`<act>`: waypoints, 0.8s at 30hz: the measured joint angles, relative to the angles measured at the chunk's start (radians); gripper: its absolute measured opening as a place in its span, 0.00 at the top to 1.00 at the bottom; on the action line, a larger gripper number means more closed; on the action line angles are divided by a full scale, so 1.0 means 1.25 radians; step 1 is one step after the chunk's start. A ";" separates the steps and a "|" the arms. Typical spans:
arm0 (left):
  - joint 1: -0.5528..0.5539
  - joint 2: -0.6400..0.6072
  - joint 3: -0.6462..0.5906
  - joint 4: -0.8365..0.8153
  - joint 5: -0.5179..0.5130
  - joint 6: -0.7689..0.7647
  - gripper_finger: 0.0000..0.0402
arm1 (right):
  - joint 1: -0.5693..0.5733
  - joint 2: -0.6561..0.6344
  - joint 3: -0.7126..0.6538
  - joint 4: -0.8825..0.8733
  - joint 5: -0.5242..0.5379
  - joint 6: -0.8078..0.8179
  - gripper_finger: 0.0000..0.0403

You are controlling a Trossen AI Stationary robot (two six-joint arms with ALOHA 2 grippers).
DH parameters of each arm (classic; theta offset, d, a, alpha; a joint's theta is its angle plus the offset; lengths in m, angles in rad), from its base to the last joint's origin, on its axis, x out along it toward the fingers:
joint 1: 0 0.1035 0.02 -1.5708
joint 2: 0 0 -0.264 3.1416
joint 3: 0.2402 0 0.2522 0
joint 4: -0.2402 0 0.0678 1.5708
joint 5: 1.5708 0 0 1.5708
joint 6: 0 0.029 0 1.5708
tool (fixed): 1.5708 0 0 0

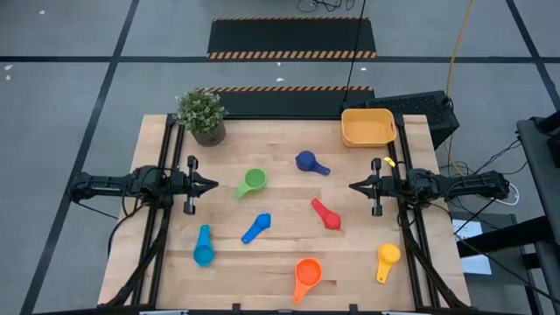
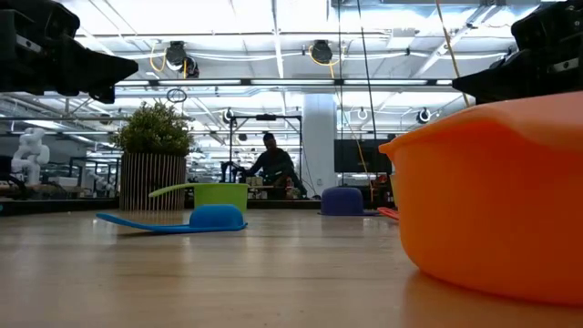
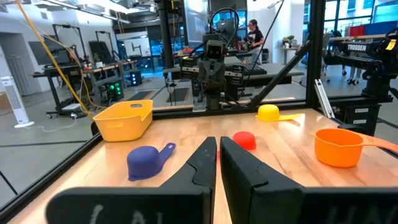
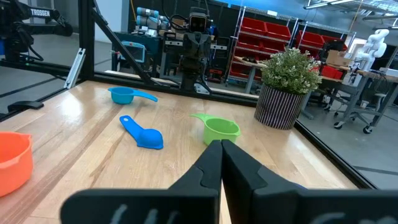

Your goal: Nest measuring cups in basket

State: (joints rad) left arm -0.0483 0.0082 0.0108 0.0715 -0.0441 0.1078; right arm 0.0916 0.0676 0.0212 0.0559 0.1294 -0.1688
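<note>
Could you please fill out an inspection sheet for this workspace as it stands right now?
Surface: wooden table, bare between items.
Job's things: seven measuring cups scattered loose, green cup, dark blue cup, red cup, blue cup, teal cup, orange cup, yellow cup; basket empty at a far corner.
Clutter: potted plant.
Grippers: left gripper and right gripper facing each other, jaws shut, holding nothing.
Cables: yellow cable on floor.
Surroundings: person far behind.
</note>
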 joint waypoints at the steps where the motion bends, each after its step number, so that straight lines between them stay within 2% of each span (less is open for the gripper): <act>1: 0.000 0.000 0.000 0.000 0.000 0.000 0.94 | 0.000 0.000 0.000 0.000 0.000 0.000 1.00; 10: 0.000 0.000 0.000 0.000 0.000 -0.004 0.94 | 0.000 0.000 0.000 0.000 0.000 0.000 1.00; 20: 0.000 0.000 0.002 0.034 -0.035 -0.183 0.94 | 0.000 0.000 0.000 0.000 0.000 0.000 1.00; 24: -0.006 0.032 0.059 0.017 -0.055 -0.197 0.94 | 0.000 0.000 0.000 0.000 0.000 0.000 1.00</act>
State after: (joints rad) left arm -0.0562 0.0486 0.0852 0.0927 -0.1127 -0.1382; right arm 0.0917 0.0677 0.0213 0.0560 0.1293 -0.1688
